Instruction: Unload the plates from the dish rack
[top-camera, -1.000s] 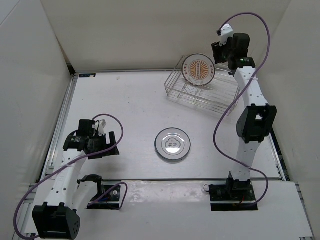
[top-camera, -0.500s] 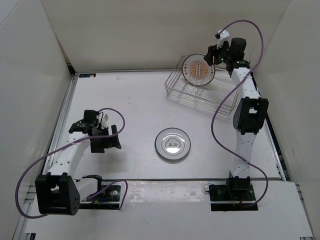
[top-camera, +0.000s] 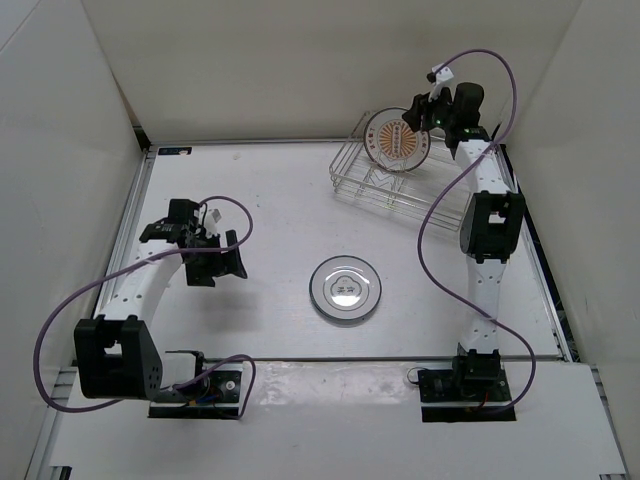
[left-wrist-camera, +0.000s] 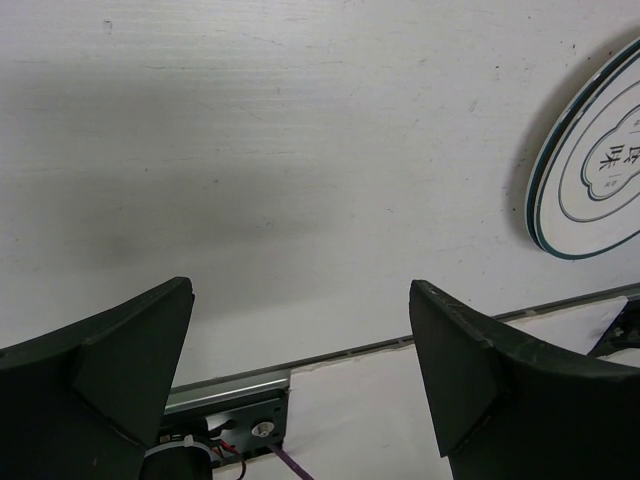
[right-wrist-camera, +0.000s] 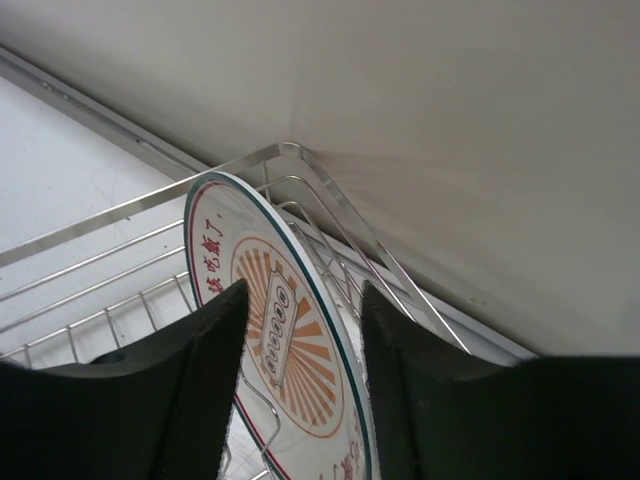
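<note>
The right claw (top-camera: 420, 115) is seen at the far end of the dish rack (top-camera: 400, 190), which sits on the bench (top-camera: 250, 190) at about 1 o'clock in the top view. The claw is set against the 2 o'clock edge of the orange-centred plate (top-camera: 397, 140), which stands upright in the rack's far slots. In the right wrist view this claw (right-wrist-camera: 302, 292) is parted. Its two dark fingers (right-wrist-camera: 150, 400) are placed one on each side of the plate (right-wrist-camera: 280, 340), whose rim passes through the gap between them. Space is left on both sides, so the plate is straddled rather than pinched. Whether a pad touches it lower down cannot be told, as that part is cut off by the bottom edge. The rack's corner wires (right-wrist-camera: 283, 150) are shown behind the plate.

The left claw (top-camera: 222, 262) is held at 9 o'clock of the white ringed plate (top-camera: 345, 288), well apart from it. In the left wrist view the left claw (left-wrist-camera: 300, 285) is spread wide and nothing is gripped; only bare bench is seen between its fingers (left-wrist-camera: 110, 370). The white plate (left-wrist-camera: 595, 170) lies flat near the bench's centre and is cut off at 2 o'clock of that view, so that only part of its ringed face is shown
</note>
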